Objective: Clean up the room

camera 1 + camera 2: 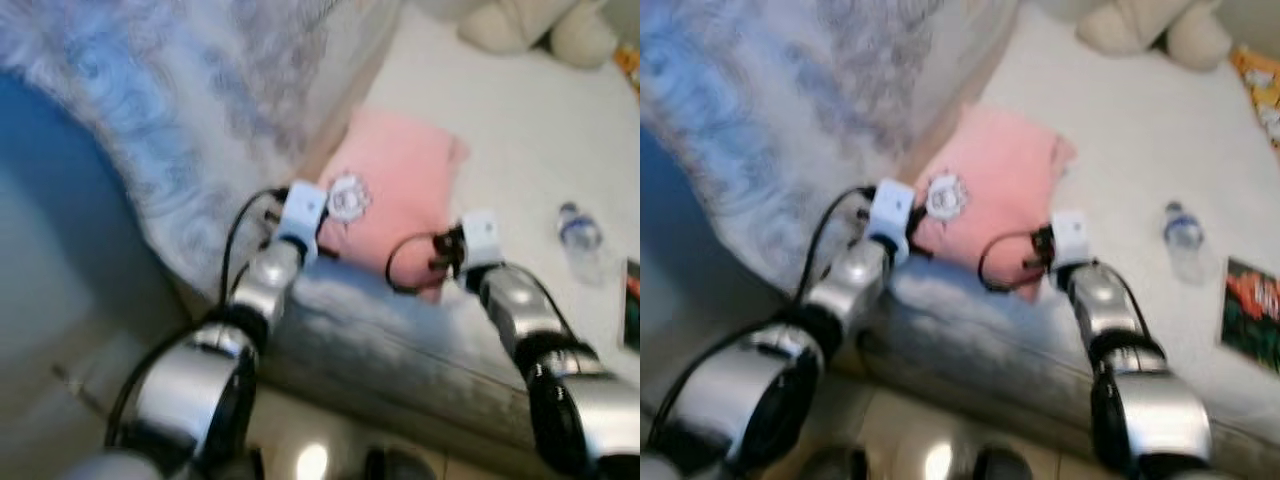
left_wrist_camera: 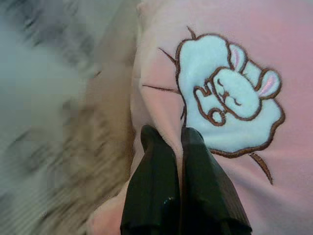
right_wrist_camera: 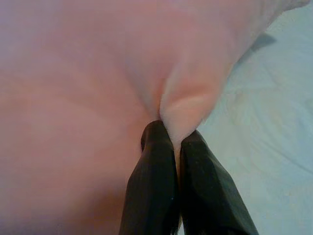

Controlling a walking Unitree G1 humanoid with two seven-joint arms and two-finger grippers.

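My left gripper [image 2: 172, 139] and right gripper [image 3: 171, 132] each pinch the pink pillow [image 1: 400, 185] tight on the bed [image 1: 520, 130].

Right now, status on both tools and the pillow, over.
Left tool shut on pink rabbit-patch pillow, near edge. Right tool shut on its corner. Pillow lies on white bed. Clear plastic bottle lies apart.

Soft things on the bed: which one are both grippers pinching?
The pink pillow with the bunny patch; left gripper and right gripper each pinch its fabric. The cream plush toy lies apart, untouched.
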